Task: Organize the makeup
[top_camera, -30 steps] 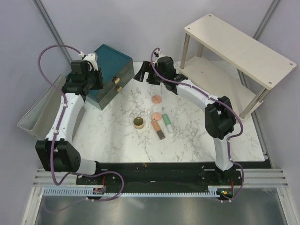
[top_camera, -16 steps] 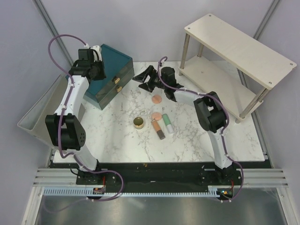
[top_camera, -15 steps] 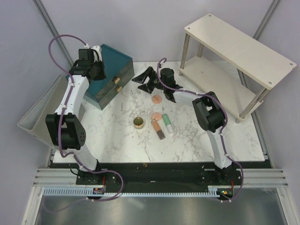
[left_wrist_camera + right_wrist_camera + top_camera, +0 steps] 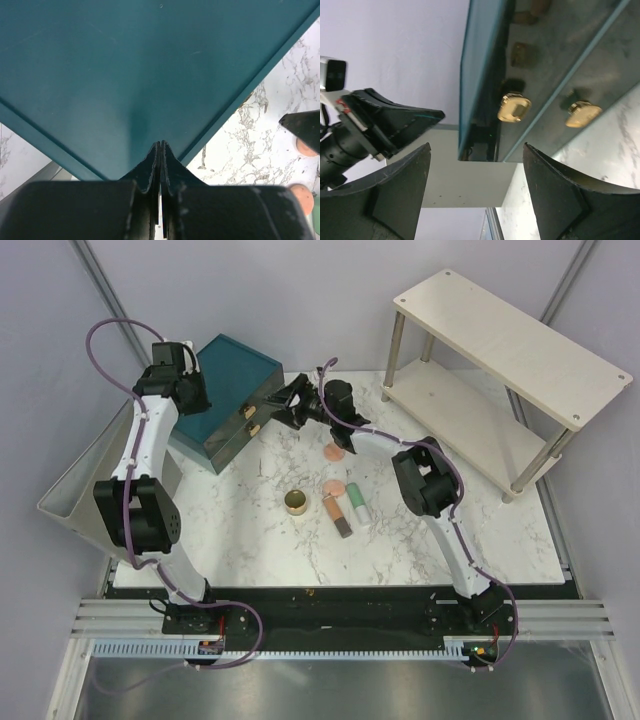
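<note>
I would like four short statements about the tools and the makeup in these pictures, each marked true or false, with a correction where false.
1. The left tool is shut, over the top of the teal box. True.
2. The gold tin stands on the marble table. True.
3. The right tool is shut on the gold tin. False: it is open and empty, facing the box's gold knobs.
4. The green-and-white tube lies on the teal box. False: it lies on the table, beside the orange-and-dark tube.

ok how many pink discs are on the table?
2. One pink disc lies farther back, alone; the other disc sits nearer, by the far end of the orange-and-dark tube. None seems hidden.
</note>
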